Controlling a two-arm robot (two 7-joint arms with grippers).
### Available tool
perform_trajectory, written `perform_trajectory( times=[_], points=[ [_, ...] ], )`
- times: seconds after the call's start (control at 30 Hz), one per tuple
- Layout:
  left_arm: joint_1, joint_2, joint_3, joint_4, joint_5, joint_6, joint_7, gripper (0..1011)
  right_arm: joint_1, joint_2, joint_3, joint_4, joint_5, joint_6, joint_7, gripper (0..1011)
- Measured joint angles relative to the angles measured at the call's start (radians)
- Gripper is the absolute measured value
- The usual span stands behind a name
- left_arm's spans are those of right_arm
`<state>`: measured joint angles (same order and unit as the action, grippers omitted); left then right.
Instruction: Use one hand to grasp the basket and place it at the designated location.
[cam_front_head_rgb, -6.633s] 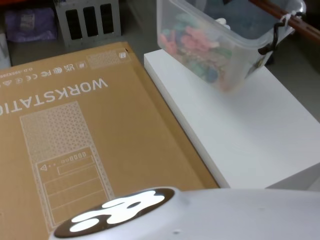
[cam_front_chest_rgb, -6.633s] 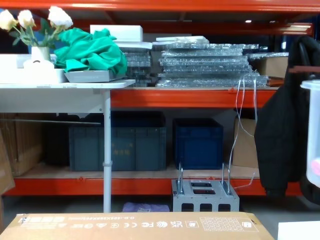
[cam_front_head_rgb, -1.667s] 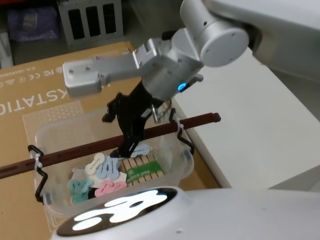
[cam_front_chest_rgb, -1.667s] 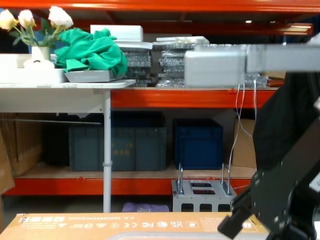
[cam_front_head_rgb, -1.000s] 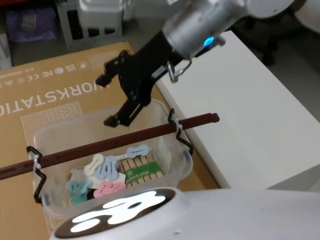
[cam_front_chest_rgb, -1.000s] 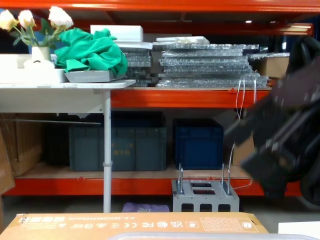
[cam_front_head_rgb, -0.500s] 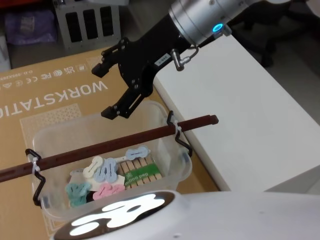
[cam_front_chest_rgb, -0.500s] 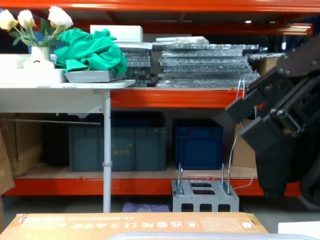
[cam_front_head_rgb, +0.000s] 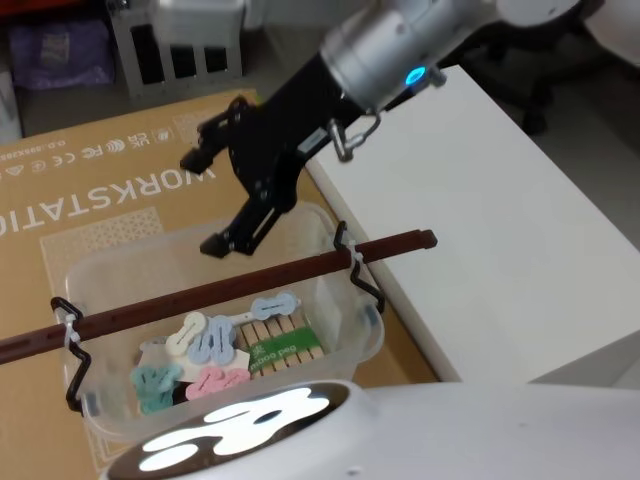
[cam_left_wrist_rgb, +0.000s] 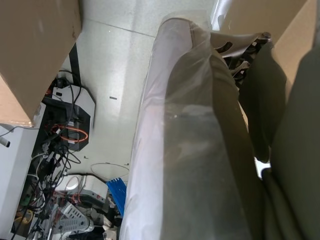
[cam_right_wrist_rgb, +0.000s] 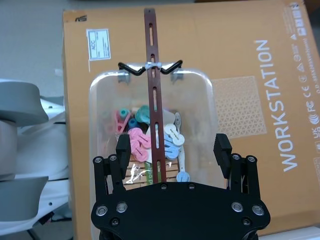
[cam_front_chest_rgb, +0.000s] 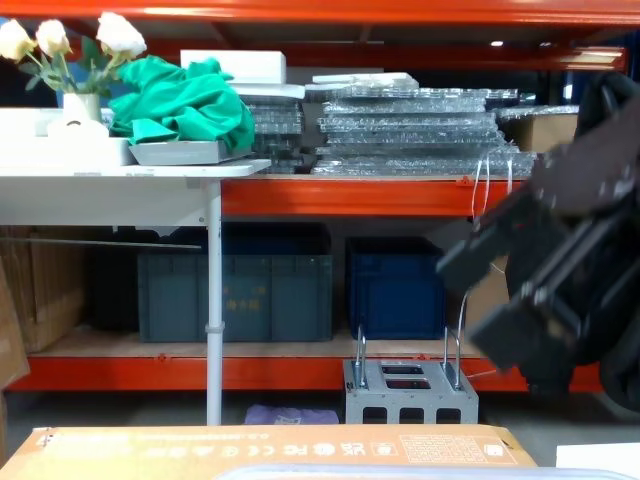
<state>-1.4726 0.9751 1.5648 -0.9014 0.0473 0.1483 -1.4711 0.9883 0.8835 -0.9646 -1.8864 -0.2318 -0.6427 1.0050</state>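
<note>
The basket (cam_front_head_rgb: 372, 335), a translucent milky tub holding several coloured clips, rests on a brown cardboard box (cam_front_head_rgb: 100, 190). A brown bar (cam_front_head_rgb: 230, 288) tied to black wire hooks spans its top. My right gripper (cam_front_head_rgb: 205, 203) hangs open just above the basket's far rim, touching nothing. In the right wrist view its gripper (cam_right_wrist_rgb: 172, 149) points at a slant down toward the basket (cam_right_wrist_rgb: 97, 115) and bar (cam_right_wrist_rgb: 151, 75), one finger on each side of the bar. The chest view has the gripper (cam_front_chest_rgb: 495, 295) large at the right and the basket's rim (cam_front_chest_rgb: 400, 472) along the lower edge.
A white table (cam_front_head_rgb: 500, 220) adjoins the cardboard box on the right. A grey metal box (cam_front_head_rgb: 180, 35) stands on the floor beyond, with dark blue crates (cam_front_chest_rgb: 395, 285) on the shelf behind. The left wrist view looks down at floor cables (cam_left_wrist_rgb: 65, 135).
The basket came from the white table onto the cardboard box. My right gripper let go of the bar and rose open; over the last half second it dipped slightly.
</note>
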Motion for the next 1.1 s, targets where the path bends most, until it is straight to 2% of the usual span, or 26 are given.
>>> perform_trajectory(
  times=[0.07, 0.17, 0.27, 0.57, 0.6, 1.1],
  points=[
    [0.000, 0.000, 0.000, 0.000, 0.000, 0.000, 0.000, 0, -0.003, -0.008, -0.013, 0.001, -0.015, 0.001, 0.005, 1001],
    [0.000, 0.000, 0.000, 0.000, 0.000, 0.000, 0.000, 0, -0.011, -0.027, -0.050, 0.002, -0.066, 0.006, 0.017, 1000],
    [0.000, 0.000, 0.000, 0.000, 0.000, 0.000, 0.000, 0, -0.014, -0.038, -0.072, 0.004, -0.091, 0.013, 0.022, 1000],
    [0.000, 0.000, 0.000, 0.000, 0.000, 0.000, 0.000, 0, -0.018, -0.060, -0.119, 0.012, -0.146, 0.032, 0.025, 1000],
    [0.000, 0.000, 0.000, 0.000, 0.000, 0.000, 0.000, 0, -0.018, -0.068, -0.131, 0.018, -0.163, 0.038, 0.027, 1001],
    [0.000, 0.000, 0.000, 0.000, 0.000, 0.000, 0.000, 0, -0.019, -0.112, -0.208, 0.068, -0.267, 0.075, 0.028, 1001]
  ],
)
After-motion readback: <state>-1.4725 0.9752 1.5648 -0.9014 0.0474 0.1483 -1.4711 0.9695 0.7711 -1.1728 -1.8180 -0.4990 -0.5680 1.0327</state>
